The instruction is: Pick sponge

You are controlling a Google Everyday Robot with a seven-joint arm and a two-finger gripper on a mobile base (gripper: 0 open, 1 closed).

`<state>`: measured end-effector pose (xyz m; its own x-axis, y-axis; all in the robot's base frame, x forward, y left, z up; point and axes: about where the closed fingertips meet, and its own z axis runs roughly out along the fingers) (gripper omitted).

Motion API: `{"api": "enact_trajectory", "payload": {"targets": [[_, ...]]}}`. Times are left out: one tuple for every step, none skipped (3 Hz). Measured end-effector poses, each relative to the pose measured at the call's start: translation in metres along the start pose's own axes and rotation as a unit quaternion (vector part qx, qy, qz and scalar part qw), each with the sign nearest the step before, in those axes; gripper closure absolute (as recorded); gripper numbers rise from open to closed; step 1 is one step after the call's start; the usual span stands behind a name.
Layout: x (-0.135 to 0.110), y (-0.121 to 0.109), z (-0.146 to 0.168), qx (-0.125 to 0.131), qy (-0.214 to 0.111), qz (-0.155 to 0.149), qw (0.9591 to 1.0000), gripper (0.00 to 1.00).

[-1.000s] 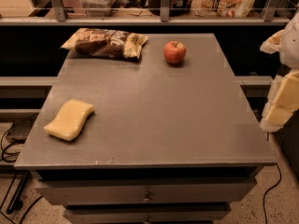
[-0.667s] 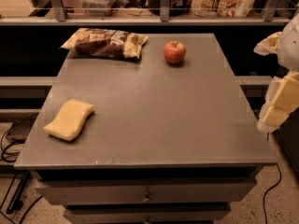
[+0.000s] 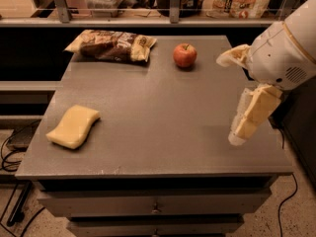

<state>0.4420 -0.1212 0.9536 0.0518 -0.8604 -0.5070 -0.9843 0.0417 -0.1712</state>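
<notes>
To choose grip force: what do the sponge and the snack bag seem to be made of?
The sponge looks like soft foam, pale yellow and matte, with rounded wavy edges. The snack bag seems thin glossy plastic film, judging by its crinkles and highlights. The claw hangs open above the right side of the table, far from both.

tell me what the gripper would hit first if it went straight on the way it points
Probably the bare table top near its right front edge: the gripper hangs over the right side, slanting down and left. The sponge lies far left, outside that line; depth is unclear.
</notes>
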Motion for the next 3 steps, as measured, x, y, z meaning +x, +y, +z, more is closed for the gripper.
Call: {"api": "enact_trajectory", "payload": {"targets": [[0.000, 0.000, 0.000, 0.000, 0.000, 0.000, 1.0000, 0.00], [-0.008, 0.001, 0.021, -0.024, -0.023, 0.010, 0.9994, 0.00], [-0.033, 0.003, 0.050, -0.052, -0.061, 0.006, 0.9967, 0.00]]}}
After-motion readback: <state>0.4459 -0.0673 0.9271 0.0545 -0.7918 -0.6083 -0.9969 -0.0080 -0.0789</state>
